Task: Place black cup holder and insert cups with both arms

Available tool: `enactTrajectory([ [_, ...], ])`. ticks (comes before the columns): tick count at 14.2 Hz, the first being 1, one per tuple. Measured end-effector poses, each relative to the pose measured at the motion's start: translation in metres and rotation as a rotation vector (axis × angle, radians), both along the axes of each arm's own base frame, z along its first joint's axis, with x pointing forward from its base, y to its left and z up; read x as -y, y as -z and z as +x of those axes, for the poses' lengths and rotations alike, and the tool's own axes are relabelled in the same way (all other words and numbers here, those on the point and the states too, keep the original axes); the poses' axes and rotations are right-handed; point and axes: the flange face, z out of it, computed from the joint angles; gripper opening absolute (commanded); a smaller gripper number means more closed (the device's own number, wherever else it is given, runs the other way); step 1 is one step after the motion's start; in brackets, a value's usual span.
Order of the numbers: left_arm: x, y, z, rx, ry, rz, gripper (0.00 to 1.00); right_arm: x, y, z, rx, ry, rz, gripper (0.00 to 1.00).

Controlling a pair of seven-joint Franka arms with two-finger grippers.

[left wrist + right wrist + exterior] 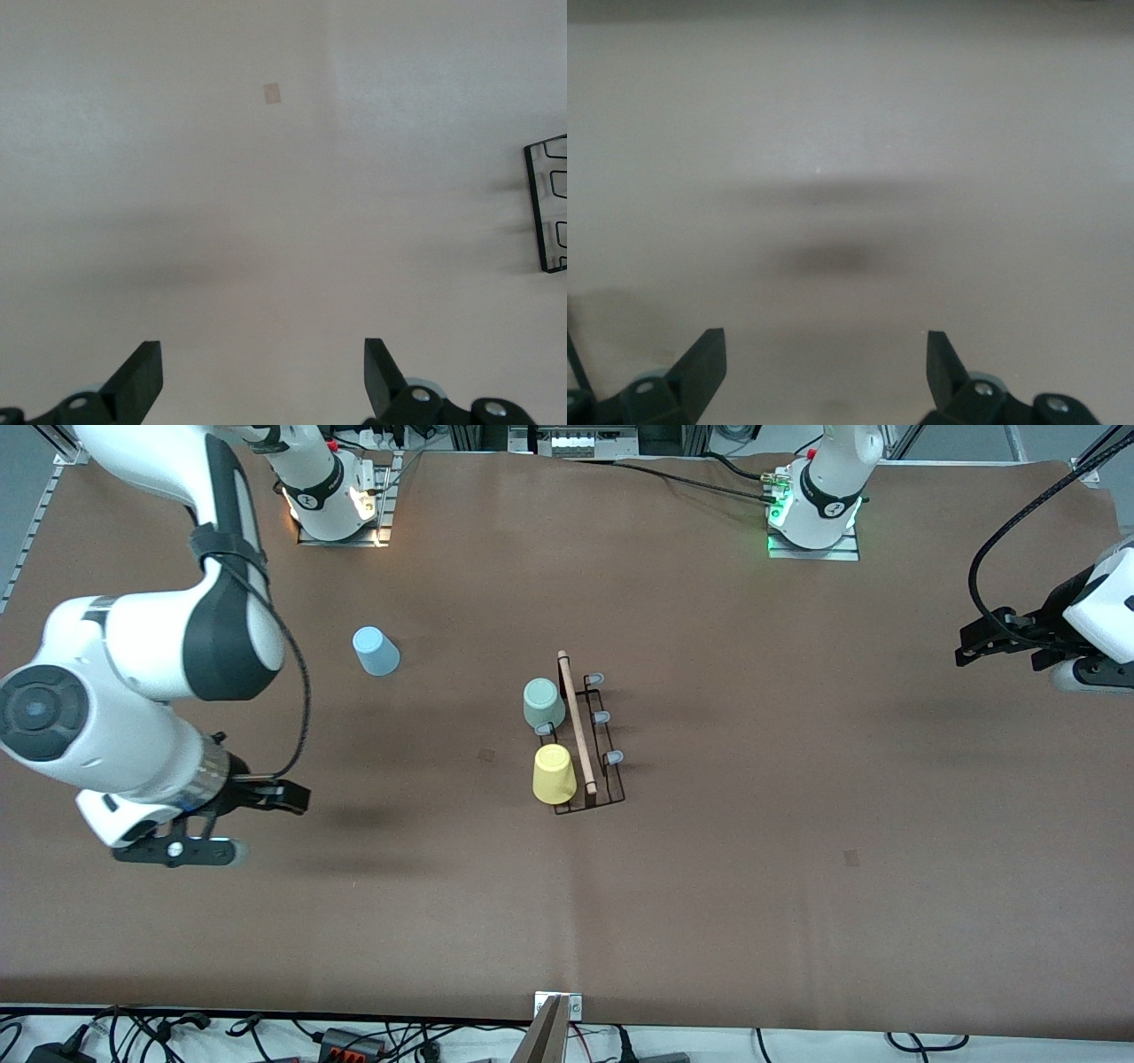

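The black cup holder (577,722), with its wooden rod on top, stands mid-table; one edge of it shows in the left wrist view (547,208). A pale green cup (543,703) and a yellow cup (554,774) sit upside down on its prongs on the side toward the right arm's end. A light blue cup (376,651) rests on the table toward the right arm's end. My left gripper (967,646) (263,372) hangs open and empty at the left arm's end. My right gripper (270,825) (826,367) is open and empty over bare table.
Three grey-tipped prongs (602,716) on the holder's side toward the left arm's end carry nothing. Small tape marks (486,755) (850,857) lie on the brown mat. Cables (354,1036) run along the table's front edge.
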Motion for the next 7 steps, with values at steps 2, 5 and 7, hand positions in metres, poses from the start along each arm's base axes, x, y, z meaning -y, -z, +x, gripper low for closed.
enactTrajectory([
  [2, 0.000, 0.000, 0.000, 0.000, 0.000, 0.000, 1.00, 0.032, -0.005, 0.005, 0.017, 0.041, 0.012, 1.00],
  [5, 0.000, 0.000, 0.000, 0.000, 0.003, 0.000, 1.00, 0.089, -0.028, 0.005, 0.039, 0.075, 0.073, 1.00],
  [7, 0.000, -0.003, 0.000, 0.006, 0.017, -0.001, 1.00, 0.133, -0.056, -0.006, 0.067, 0.090, 0.076, 1.00],
])
